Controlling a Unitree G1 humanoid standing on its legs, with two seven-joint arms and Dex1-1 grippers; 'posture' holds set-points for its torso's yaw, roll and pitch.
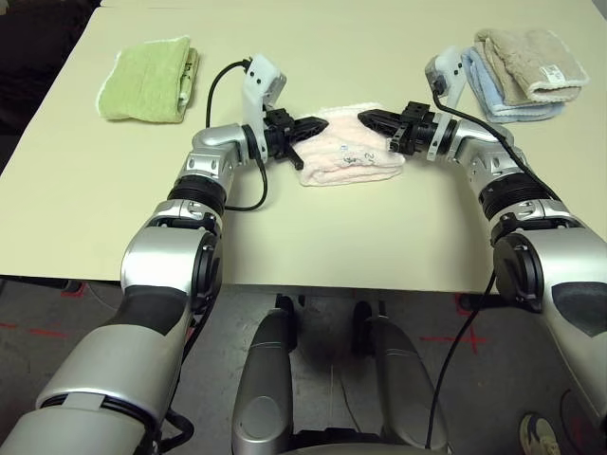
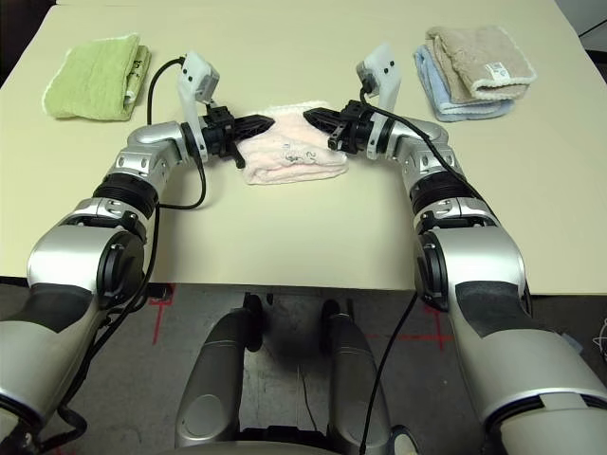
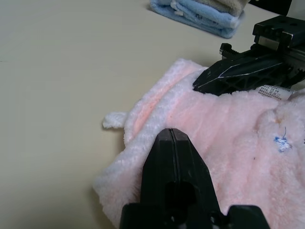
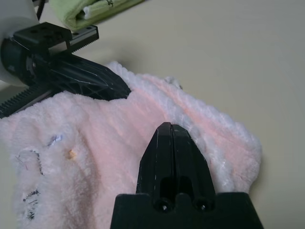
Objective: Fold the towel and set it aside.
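Towel [image 1: 346, 156], pale pink with white trim, lies folded in a compact bundle near the middle of the cream bench [image 1: 313, 237]. Head views: the left gripper [image 1: 311, 126] and the right gripper [image 1: 372, 118] point toward each other over the towel's far edge, their tips close but apart; whether they rest on the cloth or hover just above it is hard to judge. A green folded towel [image 1: 147, 81] lies well off at the far left, and a beige towel [image 1: 531, 62] lies stacked on a light-blue towel [image 1: 503, 95] at the far right.

Left wrist view: the left gripper's jaws are clenched together with nothing between them, tip over the fluffy pink pile; the right gripper's black finger lies across the towel beyond, beside a small white label [image 3: 270, 90]. A small blue stitched mark [image 3: 282, 143] shows on the pile.

Right wrist view: the right gripper's jaws are likewise clenched and empty above the towel, with dark lettering [image 4: 28, 195] visible on the cloth.
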